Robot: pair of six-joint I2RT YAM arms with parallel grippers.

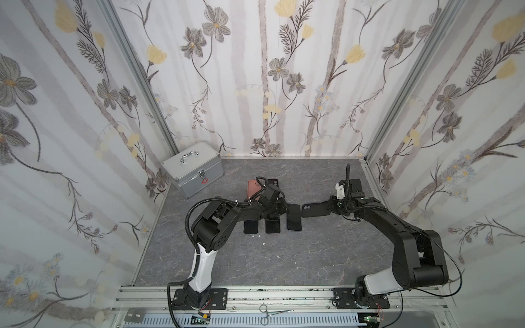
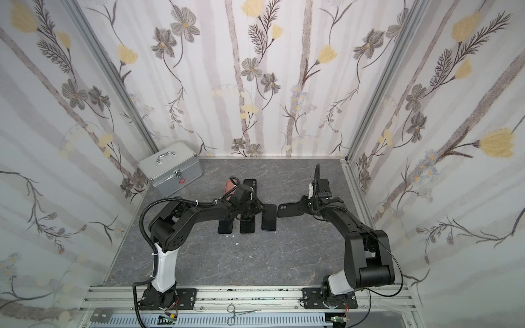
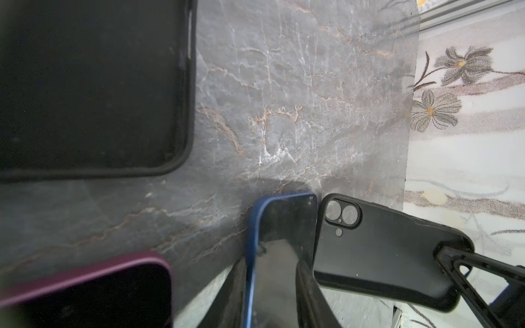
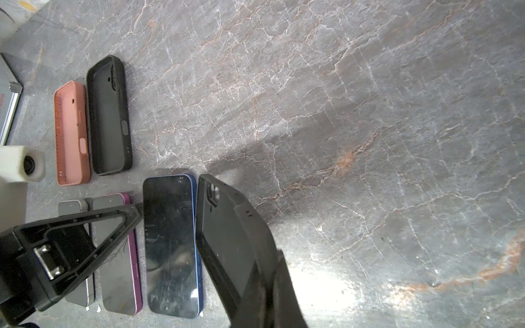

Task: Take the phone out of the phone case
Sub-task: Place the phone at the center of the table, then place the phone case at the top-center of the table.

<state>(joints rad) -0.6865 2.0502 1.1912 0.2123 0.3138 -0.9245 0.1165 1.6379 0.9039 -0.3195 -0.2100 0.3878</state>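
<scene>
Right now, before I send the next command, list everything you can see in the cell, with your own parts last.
phones: 3, silver phone, purple phone, blue phone, flat in a row mid-table
loose cases: 2, pink case and black case, side by side behind the row
held case: 1, black, in the right gripper, next to the blue phone
metal box: 1, silver, back left corner
scissor-like tool: 1, metal, front rail
white specks: a few, white, in front of the row
table: 1, grey marble
left gripper: 1, black, fingers part open by the left edge of the blue phone, holding nothing
right gripper: 1, black, shut on the held case
</scene>
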